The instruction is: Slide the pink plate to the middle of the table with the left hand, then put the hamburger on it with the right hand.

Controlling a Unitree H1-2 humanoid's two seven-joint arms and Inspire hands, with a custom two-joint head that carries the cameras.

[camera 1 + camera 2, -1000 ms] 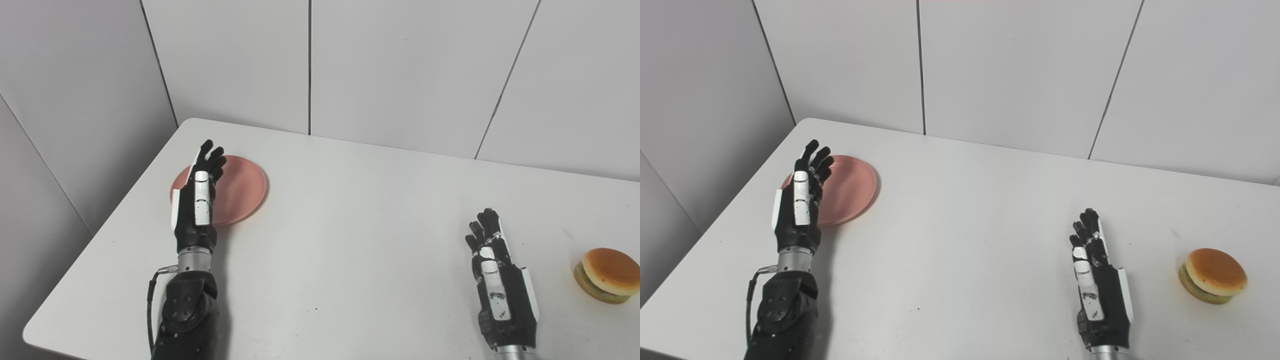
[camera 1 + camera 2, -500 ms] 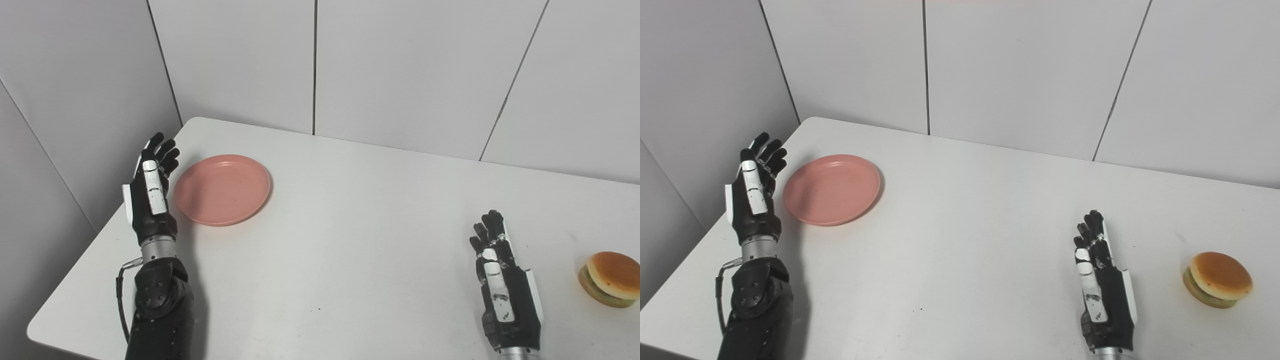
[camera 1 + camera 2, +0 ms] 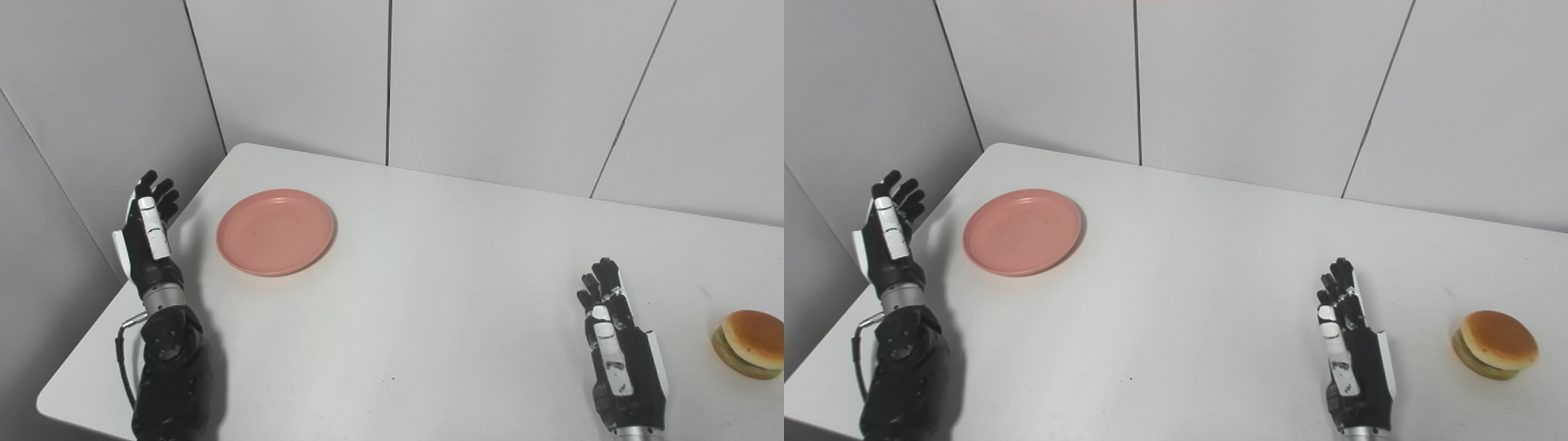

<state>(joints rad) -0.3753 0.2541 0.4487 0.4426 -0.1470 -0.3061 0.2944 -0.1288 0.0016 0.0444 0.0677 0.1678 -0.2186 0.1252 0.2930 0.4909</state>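
Pink plate (image 3: 275, 231) near table's (image 3: 429, 294) left edge; left hand (image 3: 145, 236) open beside it, right hand (image 3: 621, 358) open.

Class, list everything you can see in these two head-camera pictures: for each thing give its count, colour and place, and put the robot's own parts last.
Table: one, white, fills the lower part of the view, with a rounded far-left corner.
Wall panels: several, pale grey, behind the table and along its left side.
Pink plate: one, pink, empty, on the table's far-left part.
Hamburger: one, brown bun over a green layer, near the table's right edge.
Left robot hand: one, black and white, open, raised at the table's left edge, apart from the plate.
Right robot hand: one, black and white, open, over the near right of the table, left of the hamburger and apart from it.
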